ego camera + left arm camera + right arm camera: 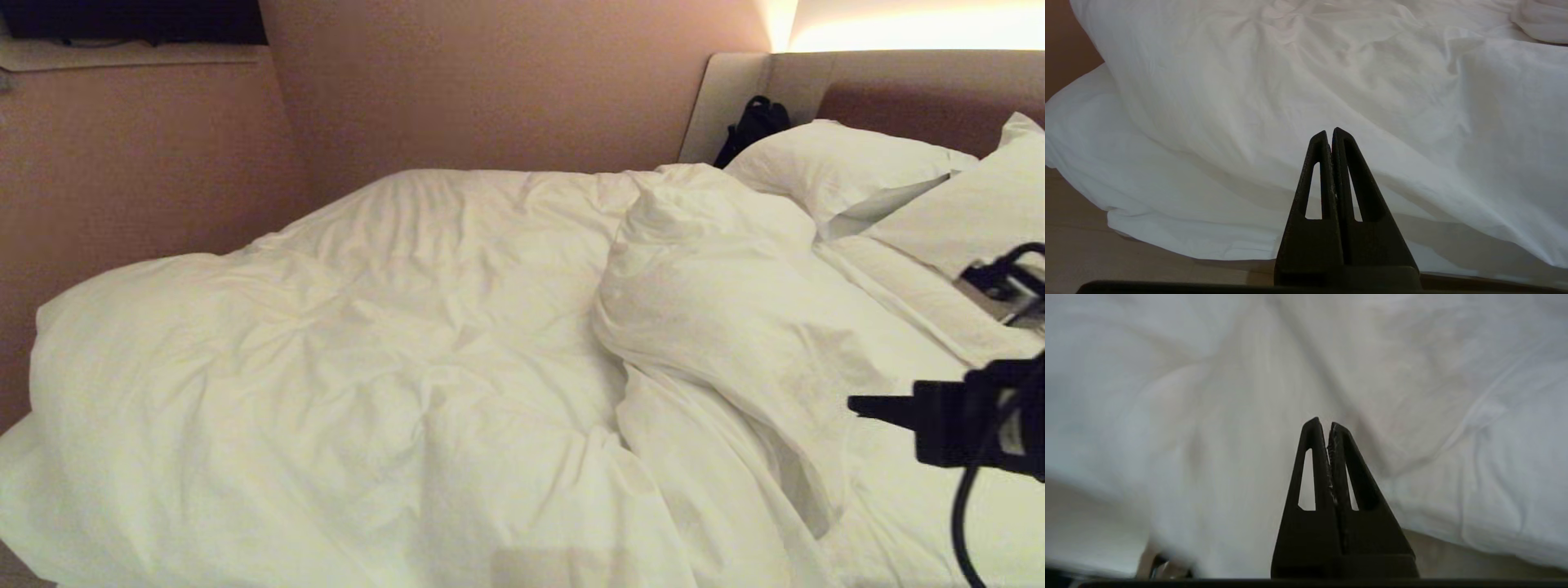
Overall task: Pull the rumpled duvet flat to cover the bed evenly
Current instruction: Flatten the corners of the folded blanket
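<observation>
Right end effector (857, 403), closed and empty, sits nearest; the duvet (343, 359) ridge lies at 9 o'clock. Left end effector (1331, 134), closed, farther.

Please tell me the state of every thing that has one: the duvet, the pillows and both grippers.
duvet: rumpled, bunched in a ridge, not spread flat.
pillows: lying at the headboard, uncovered.
right gripper: shut, holding nothing, above the duvet.
left gripper: shut, empty, beside the bed edge.

R arm enters head view at 3 o'clock, right end effector (857, 403) pointing to 9, fingers pressed together, empty; left end effector (1332, 132) likewise closed, empty.
</observation>
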Robot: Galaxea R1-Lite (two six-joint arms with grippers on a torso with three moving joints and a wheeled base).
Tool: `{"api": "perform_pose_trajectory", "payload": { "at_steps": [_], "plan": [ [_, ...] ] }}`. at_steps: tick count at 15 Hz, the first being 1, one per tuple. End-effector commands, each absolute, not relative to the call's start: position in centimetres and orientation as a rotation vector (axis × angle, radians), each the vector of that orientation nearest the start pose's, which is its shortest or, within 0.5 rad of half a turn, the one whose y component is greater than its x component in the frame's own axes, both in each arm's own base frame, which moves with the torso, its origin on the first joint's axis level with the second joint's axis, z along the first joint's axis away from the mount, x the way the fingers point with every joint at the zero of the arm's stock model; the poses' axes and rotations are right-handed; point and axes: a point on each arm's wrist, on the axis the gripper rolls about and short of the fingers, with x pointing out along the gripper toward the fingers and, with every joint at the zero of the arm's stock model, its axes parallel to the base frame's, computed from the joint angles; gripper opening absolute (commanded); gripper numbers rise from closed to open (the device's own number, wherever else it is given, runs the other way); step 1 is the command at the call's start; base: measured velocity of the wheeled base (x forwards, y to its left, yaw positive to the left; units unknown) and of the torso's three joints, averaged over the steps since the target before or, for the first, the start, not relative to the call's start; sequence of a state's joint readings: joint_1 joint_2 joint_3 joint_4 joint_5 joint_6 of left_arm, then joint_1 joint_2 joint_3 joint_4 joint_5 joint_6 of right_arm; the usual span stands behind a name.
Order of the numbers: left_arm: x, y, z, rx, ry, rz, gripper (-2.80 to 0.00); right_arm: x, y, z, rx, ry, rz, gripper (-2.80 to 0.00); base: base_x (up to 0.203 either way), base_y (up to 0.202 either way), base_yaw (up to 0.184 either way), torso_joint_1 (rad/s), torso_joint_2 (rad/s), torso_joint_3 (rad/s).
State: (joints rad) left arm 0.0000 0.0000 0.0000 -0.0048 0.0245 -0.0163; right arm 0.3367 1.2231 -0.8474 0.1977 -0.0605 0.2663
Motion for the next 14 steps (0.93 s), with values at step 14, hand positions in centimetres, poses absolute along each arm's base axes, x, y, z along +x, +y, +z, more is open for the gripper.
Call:
{"api": "perform_pose_trajectory", "payload": {
  "at_steps": [14],
  "plan": [
    [-2.3,0.1,7.6,-0.017,-0.006,0.024,-2.80,23.0,3.6,18.8,0.066,0.665,-0.010,-2.80,0.000,0.000,0.000,0.000,0.00,0.000]
  ]
}}
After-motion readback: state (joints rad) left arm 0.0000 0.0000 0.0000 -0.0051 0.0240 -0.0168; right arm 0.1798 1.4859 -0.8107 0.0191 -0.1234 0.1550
